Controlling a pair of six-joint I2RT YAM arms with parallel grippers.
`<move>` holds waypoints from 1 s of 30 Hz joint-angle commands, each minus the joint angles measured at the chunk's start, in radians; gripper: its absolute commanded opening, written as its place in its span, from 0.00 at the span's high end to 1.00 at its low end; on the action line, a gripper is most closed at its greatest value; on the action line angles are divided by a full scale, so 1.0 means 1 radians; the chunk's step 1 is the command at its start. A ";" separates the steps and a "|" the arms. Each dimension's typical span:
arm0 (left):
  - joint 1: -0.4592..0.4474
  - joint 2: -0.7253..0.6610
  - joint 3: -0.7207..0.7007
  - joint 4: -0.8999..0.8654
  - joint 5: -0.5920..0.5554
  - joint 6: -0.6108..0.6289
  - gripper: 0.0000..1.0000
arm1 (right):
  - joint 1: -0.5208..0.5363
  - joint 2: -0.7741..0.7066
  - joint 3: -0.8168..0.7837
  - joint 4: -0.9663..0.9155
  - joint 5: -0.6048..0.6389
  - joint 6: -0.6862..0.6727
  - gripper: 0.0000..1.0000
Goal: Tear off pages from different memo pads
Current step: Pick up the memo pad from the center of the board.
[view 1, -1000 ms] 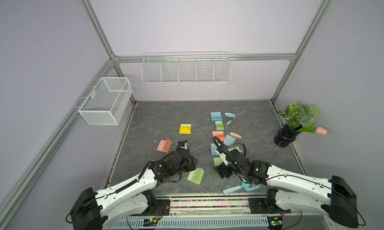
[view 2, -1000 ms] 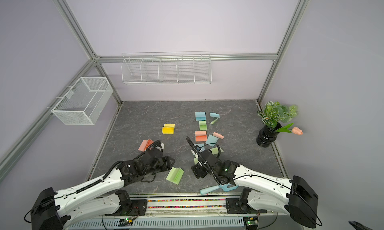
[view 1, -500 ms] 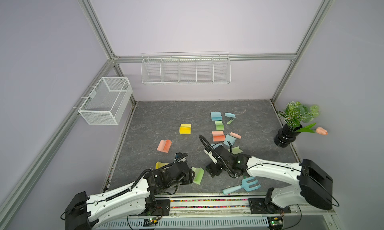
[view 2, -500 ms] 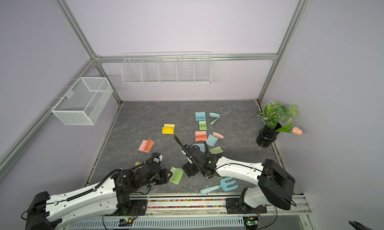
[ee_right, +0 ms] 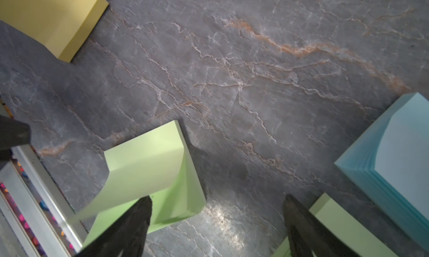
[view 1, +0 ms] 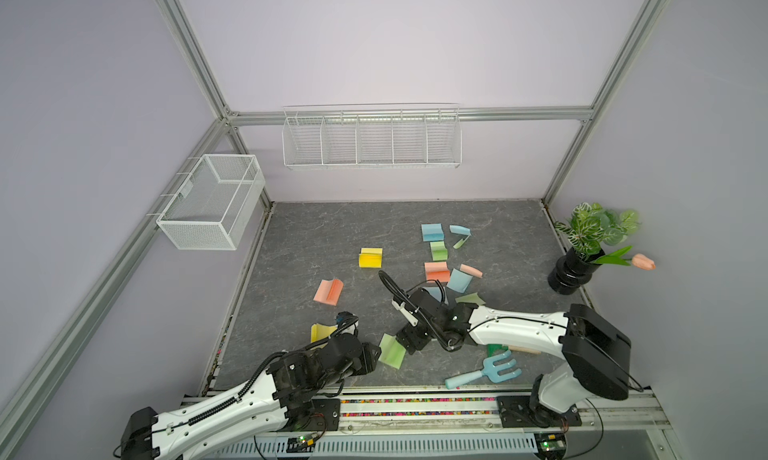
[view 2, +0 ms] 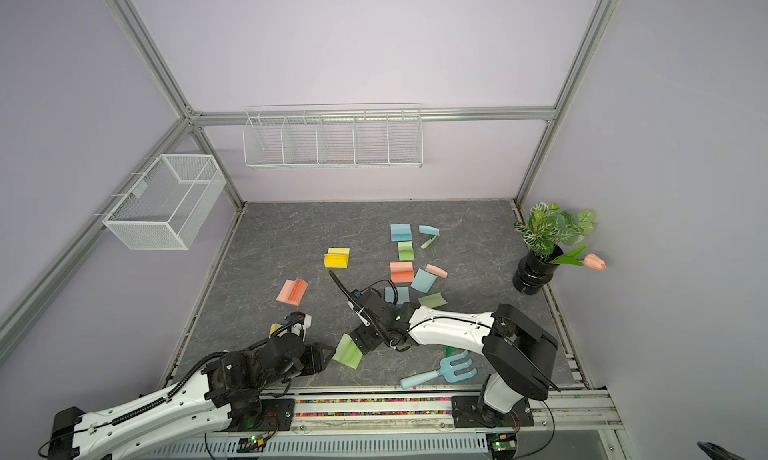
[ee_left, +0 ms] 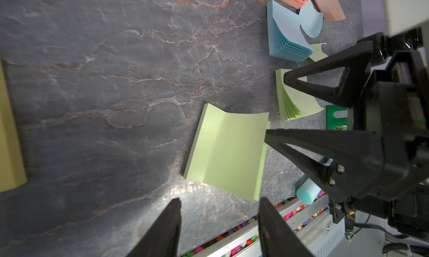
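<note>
Near the worktop (view 1: pixel 316 237) front edge: green memo pad (view 1: pixel 392 351) between left gripper (ee_left: pixel 219 198) and right gripper (ee_right: pixel 217 196), both spread, empty.

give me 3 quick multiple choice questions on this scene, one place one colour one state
1. The blue toy garden fork lies at the table's A) back B) front edge C) left edge.
2. The memo pad by the right gripper is A) yellow B) light green C) salmon.
3. That gripper's jaws are A) open B) shut C) clamped on the fork.
Key: B, it lies at the near edge; B, green in both wrist views; A, they stand wide apart over bare table.
</note>
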 commanded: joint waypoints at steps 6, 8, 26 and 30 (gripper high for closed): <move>-0.010 0.173 -0.003 0.192 0.069 0.027 0.43 | 0.009 0.027 0.035 -0.021 -0.003 0.026 0.11; -0.010 0.186 -0.002 0.165 0.036 0.017 0.47 | 0.010 0.029 0.037 -0.026 0.000 0.021 0.11; -0.009 -0.183 -0.016 -0.246 -0.219 -0.128 0.54 | 0.027 0.118 0.115 -0.054 -0.097 -0.680 0.10; -0.009 -0.326 -0.010 -0.342 -0.296 -0.150 0.54 | 0.027 0.099 0.017 0.105 -0.192 -0.885 0.01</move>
